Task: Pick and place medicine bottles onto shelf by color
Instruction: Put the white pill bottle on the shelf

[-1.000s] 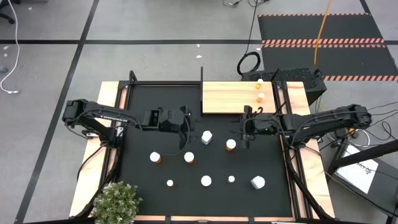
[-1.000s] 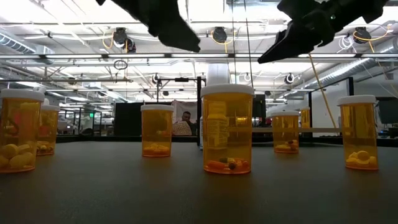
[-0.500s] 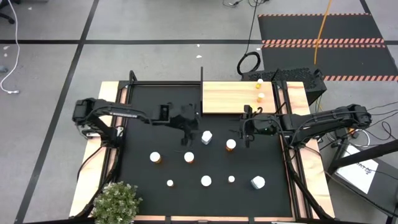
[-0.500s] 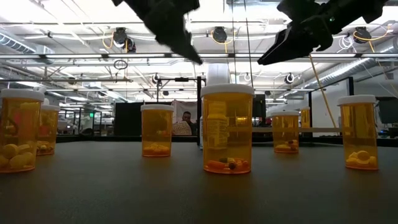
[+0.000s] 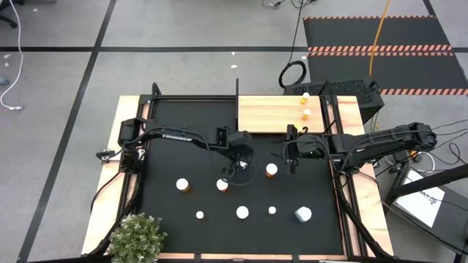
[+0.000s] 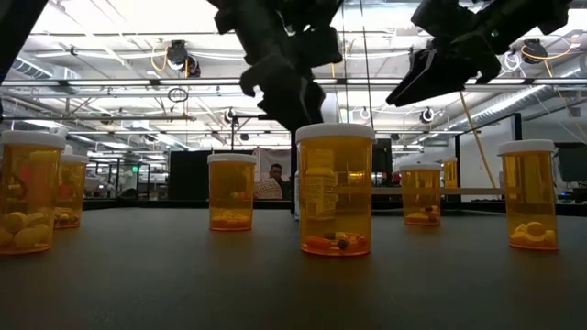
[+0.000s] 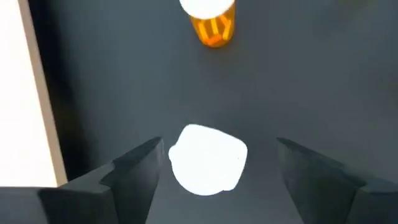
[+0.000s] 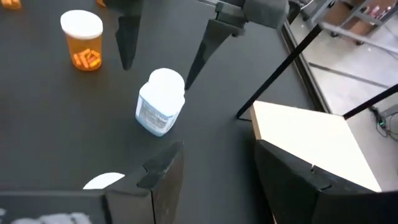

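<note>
With the left gripper (image 7: 214, 171) hanging over the white bottle (image 8: 160, 101) mid-mat, fingers spread wide either side of its cap, you're lined up to grab; right gripper (image 5: 292, 155) waits half-open beside, shelf (image 5: 269, 113) beyond.

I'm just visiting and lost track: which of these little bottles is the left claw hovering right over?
The all-white bottle mid-mat: the left gripper hangs above it, open fingers either side. The bottles nearest it have orange bodies.
</note>
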{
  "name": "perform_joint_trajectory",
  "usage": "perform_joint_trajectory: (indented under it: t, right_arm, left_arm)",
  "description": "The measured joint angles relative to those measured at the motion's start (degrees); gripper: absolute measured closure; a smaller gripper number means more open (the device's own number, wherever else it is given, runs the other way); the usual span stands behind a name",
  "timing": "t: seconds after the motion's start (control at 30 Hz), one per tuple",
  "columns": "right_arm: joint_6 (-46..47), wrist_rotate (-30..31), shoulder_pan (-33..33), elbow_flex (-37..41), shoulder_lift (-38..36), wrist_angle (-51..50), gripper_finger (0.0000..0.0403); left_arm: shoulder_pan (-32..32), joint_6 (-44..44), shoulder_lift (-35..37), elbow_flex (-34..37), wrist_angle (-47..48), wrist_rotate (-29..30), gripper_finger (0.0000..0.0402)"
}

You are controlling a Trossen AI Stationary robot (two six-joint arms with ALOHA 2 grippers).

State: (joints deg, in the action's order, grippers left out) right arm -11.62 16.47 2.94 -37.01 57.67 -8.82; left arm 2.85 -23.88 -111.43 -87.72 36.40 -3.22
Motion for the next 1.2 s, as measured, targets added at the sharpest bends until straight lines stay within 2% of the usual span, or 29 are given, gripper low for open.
perform_joint_trajectory:
  t: [0.13,0.3,0.5,0.83,1.2]
  right_arm:
    - [0.4,0.0,0.0,0.0,0.0,-0.9,0.0209]
    - [0.4,0.0,0.0,0.0,0.0,-0.9,0.0209]
    - [0.4,0.0,0.0,0.0,0.0,-0.8,0.0209]
    - [0.4,0.0,0.0,0.0,0.0,-0.8,0.0209]
    - [0.4,0.0,0.0,0.0,0.0,-0.8,0.0209]
  left_arm:
    - [1.1,-2.0,-0.9,0.0,-0.1,0.2,0.0076]
    - [2.2,-3.5,-2.1,0.1,0.1,-0.8,0.0084]
    - [2.8,-5.2,-4.0,0.1,-1.4,-3.4,0.0115]
    - [2.2,-5.1,-4.2,0.1,-3.3,-4.6,0.0197]
    - [2.2,1.9,-4.2,0.1,-3.3,-4.3,0.0204]
